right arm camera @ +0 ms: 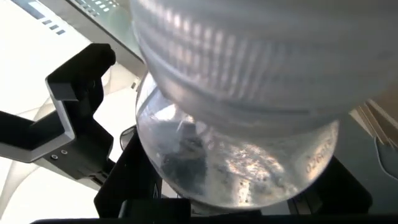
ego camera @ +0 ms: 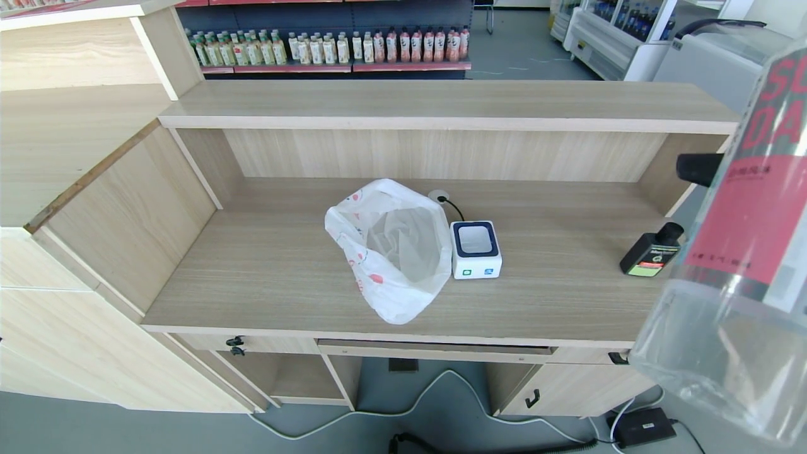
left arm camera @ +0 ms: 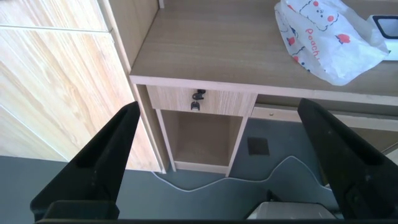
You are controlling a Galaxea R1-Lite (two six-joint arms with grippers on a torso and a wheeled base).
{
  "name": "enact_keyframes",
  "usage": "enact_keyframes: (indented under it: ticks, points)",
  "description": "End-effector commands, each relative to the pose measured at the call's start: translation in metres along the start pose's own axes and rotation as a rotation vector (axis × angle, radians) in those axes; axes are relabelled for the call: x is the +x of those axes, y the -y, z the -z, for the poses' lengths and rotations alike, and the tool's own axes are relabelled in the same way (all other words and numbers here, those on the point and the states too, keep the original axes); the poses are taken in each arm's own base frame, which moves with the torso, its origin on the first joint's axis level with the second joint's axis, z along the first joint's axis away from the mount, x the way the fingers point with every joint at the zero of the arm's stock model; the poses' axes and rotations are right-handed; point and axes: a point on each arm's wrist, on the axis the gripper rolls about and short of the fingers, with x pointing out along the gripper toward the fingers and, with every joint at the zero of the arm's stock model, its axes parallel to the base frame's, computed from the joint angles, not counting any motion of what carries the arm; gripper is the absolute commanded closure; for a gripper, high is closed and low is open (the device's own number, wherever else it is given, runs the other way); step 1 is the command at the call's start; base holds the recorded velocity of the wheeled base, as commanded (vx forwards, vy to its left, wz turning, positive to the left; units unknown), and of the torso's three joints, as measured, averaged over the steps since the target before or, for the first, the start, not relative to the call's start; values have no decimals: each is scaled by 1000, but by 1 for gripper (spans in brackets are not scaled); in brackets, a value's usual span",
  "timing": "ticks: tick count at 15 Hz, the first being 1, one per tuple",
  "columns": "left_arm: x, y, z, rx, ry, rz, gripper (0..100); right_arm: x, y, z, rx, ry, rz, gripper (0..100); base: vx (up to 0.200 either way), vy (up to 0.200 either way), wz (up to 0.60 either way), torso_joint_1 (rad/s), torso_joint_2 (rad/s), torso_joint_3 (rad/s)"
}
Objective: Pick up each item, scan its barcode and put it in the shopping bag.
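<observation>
A large clear bottle (ego camera: 737, 252) with a red label hangs tilted, high and close at the right, over the counter's right end. My right gripper (right arm camera: 230, 180) is shut on the clear bottle (right arm camera: 249, 93); one black fingertip (ego camera: 700, 169) shows beside the label. The white shopping bag (ego camera: 388, 249) lies open at the middle of the counter (ego camera: 265, 271). Right beside it stands the white scanner (ego camera: 476, 249). A small dark bottle (ego camera: 652, 251) lies at the counter's right edge. My left gripper (left arm camera: 217, 174) is open and holds nothing, low before the counter's left front, with the bag (left arm camera: 329, 37) farther off.
A raised shelf (ego camera: 441, 101) runs along the back of the counter, with side panels at both ends. A cable (ego camera: 451, 205) leads from the scanner into a desk hole. Keys (left arm camera: 198, 99) hang from a drawer below the front edge. Cables and a power brick (ego camera: 643, 425) lie on the floor.
</observation>
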Motion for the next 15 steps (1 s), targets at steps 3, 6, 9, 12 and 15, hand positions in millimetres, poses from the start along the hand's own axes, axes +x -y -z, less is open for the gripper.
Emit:
enact_keyframes:
  ticks: [3,6,9,12,15]
  points:
    - [0,0,0,0,1,0,0,-2,-13,13,5,-13,-27,100,0,0,0,0,0,0]
    - [0,0,0,0,-1,0,0,-1,-13,17,-4,-19,-36,100,0,0,0,0,0,0]
    - [0,0,0,1,1,0,0,1,-14,19,-5,-22,-42,100,0,0,0,0,0,0]
    - [0,0,0,0,1,0,0,7,-10,22,-18,-12,-27,100,0,0,0,0,0,0]
    - [0,0,0,0,-1,0,0,18,-8,25,-42,18,14,100,0,0,0,0,0,0]
